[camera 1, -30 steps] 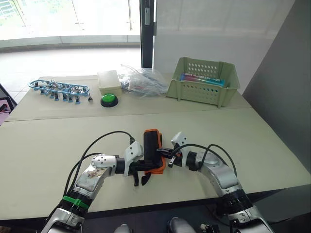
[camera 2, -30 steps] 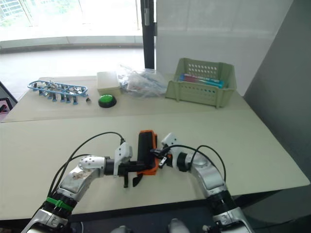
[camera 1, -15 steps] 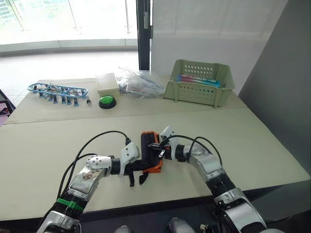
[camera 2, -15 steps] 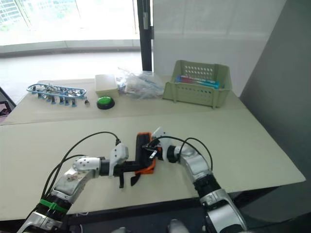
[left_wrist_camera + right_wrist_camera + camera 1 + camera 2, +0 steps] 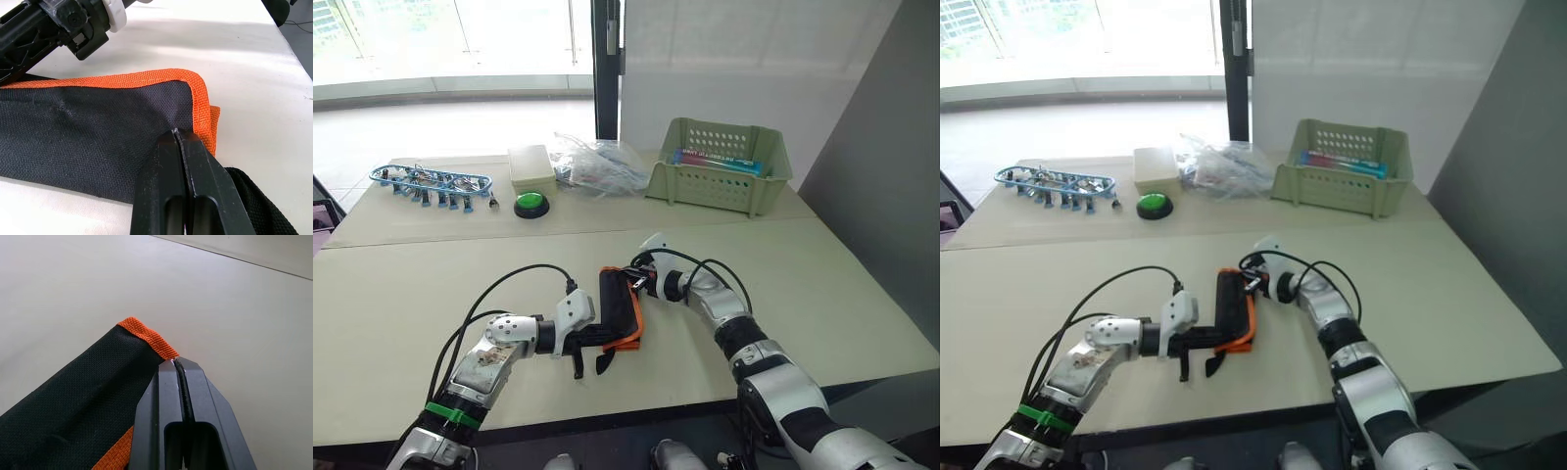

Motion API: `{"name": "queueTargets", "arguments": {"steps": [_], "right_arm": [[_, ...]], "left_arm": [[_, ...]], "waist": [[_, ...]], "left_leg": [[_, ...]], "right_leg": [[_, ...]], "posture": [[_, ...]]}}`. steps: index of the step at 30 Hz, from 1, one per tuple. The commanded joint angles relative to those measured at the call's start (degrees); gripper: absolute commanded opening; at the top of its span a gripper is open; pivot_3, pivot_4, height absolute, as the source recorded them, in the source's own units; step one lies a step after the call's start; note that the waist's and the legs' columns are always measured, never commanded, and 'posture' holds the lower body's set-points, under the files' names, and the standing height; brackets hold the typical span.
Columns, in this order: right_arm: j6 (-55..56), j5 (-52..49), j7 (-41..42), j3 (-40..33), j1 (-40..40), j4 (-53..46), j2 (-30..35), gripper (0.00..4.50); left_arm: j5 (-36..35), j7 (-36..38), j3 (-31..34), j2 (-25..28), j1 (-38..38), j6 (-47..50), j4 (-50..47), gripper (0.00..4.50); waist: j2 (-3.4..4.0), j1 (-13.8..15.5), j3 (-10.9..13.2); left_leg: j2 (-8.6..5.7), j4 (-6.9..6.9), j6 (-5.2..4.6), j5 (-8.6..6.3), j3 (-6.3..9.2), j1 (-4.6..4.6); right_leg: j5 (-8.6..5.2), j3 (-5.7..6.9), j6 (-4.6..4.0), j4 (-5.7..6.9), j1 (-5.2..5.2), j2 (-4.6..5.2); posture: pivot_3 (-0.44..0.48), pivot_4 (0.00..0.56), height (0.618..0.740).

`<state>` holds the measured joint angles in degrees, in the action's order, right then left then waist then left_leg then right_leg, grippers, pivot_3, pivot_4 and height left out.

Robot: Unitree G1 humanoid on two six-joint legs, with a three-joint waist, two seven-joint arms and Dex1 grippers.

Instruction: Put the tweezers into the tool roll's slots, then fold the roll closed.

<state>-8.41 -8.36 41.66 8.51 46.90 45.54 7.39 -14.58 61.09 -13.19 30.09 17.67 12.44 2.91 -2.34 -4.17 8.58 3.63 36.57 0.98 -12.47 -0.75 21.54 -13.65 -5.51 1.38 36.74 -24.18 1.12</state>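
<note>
The tool roll [image 5: 620,308] lies folded shut at the table's middle, black with orange edging. My left gripper [image 5: 610,339] is shut, its tips resting on the black fabric at the roll's near orange corner [image 5: 198,93]. A black strap [image 5: 254,200] lies beside that gripper. My right gripper [image 5: 634,281] is at the roll's far end, shut with a thin black strip between its fingers [image 5: 195,391], next to the orange corner [image 5: 146,335]. The tweezers and the slots are hidden.
At the back stand a green basket [image 5: 720,164], a crumpled plastic bag [image 5: 597,164], a cream box [image 5: 531,164], a green button [image 5: 532,204] and a blue rack of clips [image 5: 431,181]. The table's front edge runs just below my arms.
My right gripper has moved from the roll's near right side up to its far end. The left gripper has stayed at the near end.
</note>
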Motion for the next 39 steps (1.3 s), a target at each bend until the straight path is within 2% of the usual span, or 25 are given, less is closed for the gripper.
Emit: {"name": "queueTargets", "arguments": {"steps": [1, 4, 7, 8, 11, 13, 17, 20, 22, 29, 39], "right_arm": [[-1.31, -5.05, 4.85, -2.18, -5.73, -14.01, 0.52, 0.0], [-5.81, -7.44, 5.26, -3.3, -11.64, -28.74, 3.83, 0.0], [-11.93, -11.47, 5.57, -7.06, -19.34, -44.64, 10.37, 0.0], [-13.68, -12.72, 5.45, -8.49, -21.45, -48.53, 12.37, 0.56], [-16.87, -15.78, 6.99, -13.82, -28.43, -56.1, 19.82, 1.53], [-16.77, -16.9, 8.8, -17.49, -32.83, -57.92, 24.51, 2.18], [-13.34, -17.56, 12.39, -24.22, -40.68, -55.65, 30.94, 3.54], [-10.61, -18.36, 13.09, -29.97, -46.83, -53.31, 32.24, 4.49], [-9.36, -18.77, 13.05, -32.52, -49.92, -52.44, 32.22, 4.5], [-5.78, -17.46, 9.08, -34.58, -52.88, -49.77, 30.48, 4.5], [-6.74, -18.18, 9.22, -33.39, -52.82, -50.6, 31.54, 4.5]], "left_arm": [[-2.56, -0.02, 3.61, 0.68, -2.35, -0.47, -2.94, 0.03], [-9.36, -0.44, 10.94, 0.55, -4.95, -0.75, -8.89, 0.03], [-12.93, 0.54, 18.84, 4.73, -9.97, -0.22, -12.11, 0.03], [-13.67, 0.88, 20.75, 6.14, -11.5, 0.17, -12.79, 0.0], [-16.33, 1.23, 26.94, 9.86, -15.94, 1.84, -12.68, 0.85], [-17.5, 2.34, 30.22, 12.04, -19.13, 2.57, -12.0, 1.5], [-17.95, 4.51, 35.5, 14.75, -24.37, 1.81, -8.68, 2.85], [-16.78, 5.02, 39.69, 16.13, -25.95, -1.04, -3.17, 3.8], [-16.09, 5.3, 41.48, 16.82, -26.21, -2.91, 0.02, 4.49], [-14.07, 3.73, 41.86, 16.25, -27.23, -5.66, 1.36, 4.49], [-13.05, 3.67, 40.84, 16.46, -26.46, -6.02, 2.38, 4.49]], "waist": [[0.03, -0.08, 0.03], [0.08, -0.05, 0.09], [0.11, 0.4, 0.11], [0.11, 0.48, 0.11], [0.09, 0.71, 0.14], [0.07, 0.86, 0.16], [0.04, 0.98, 0.2], [0.02, 1.24, 0.21], [-0.01, 1.43, 0.23], [0.0, 1.43, 0.26], [0.0, 1.63, 0.25]], "left_leg": [[0.01, -0.03, 0.0, 0.0, 0.01, 0.15], [0.01, -0.07, 0.0, 0.0, 0.01, 0.86], [0.01, -0.04, -0.01, 0.01, 0.09, 1.52], [0.01, -0.04, 0.0, 0.01, 0.1, 1.62], [-0.11, -0.21, 0.03, -0.01, 0.06, 1.67], [-0.23, -0.21, 0.03, -0.02, 0.03, 1.68], [-0.32, -0.19, 0.02, -0.01, -0.06, 1.66], [-0.31, -0.2, 0.02, -0.01, -0.07, 1.55], [-0.27, -0.2, 0.02, -0.01, -0.06, 1.45], [-0.25, -0.18, 0.04, -0.02, -0.27, 1.22], [-0.22, -0.22, 0.04, -0.02, -0.3, 1.23]], "right_leg": [[-0.01, 0.01, 0.01, -0.01, -0.11, 0.0], [0.01, -0.01, 0.04, 0.07, -0.83, -0.01], [0.1, 0.04, -0.04, 0.16, -1.43, -0.01], [0.18, 0.05, -0.19, 0.17, -1.54, 0.0], [0.16, 0.06, -0.17, -0.05, -1.59, 0.13], [-0.08, 0.05, 0.22, -0.13, -1.57, 0.25], [-0.13, 0.0, 0.27, -0.28, -1.53, 0.36], [-0.14, 0.01, 0.22, -0.32, -1.44, 0.33], [-0.25, 0.02, 0.01, -0.34, -1.35, 0.29], [-0.25, -0.05, -0.13, -0.6, -1.02, 0.39], [-0.06, -0.06, 0.19, -0.58, -1.02, 0.35]], "posture": [[0.0, 0.15, 0.738], [0.0, 0.15, 0.738], [0.0, 0.15, 0.738], [0.0, 0.15, 0.738], [0.0, 0.15, 0.738], [0.0, 0.15, 0.738], [0.0, 0.15, 0.738], [0.0, 0.15, 0.738], [0.0, 0.15, 0.738], [0.0, 0.15, 0.738], [0.0, 0.15, 0.738]]}}
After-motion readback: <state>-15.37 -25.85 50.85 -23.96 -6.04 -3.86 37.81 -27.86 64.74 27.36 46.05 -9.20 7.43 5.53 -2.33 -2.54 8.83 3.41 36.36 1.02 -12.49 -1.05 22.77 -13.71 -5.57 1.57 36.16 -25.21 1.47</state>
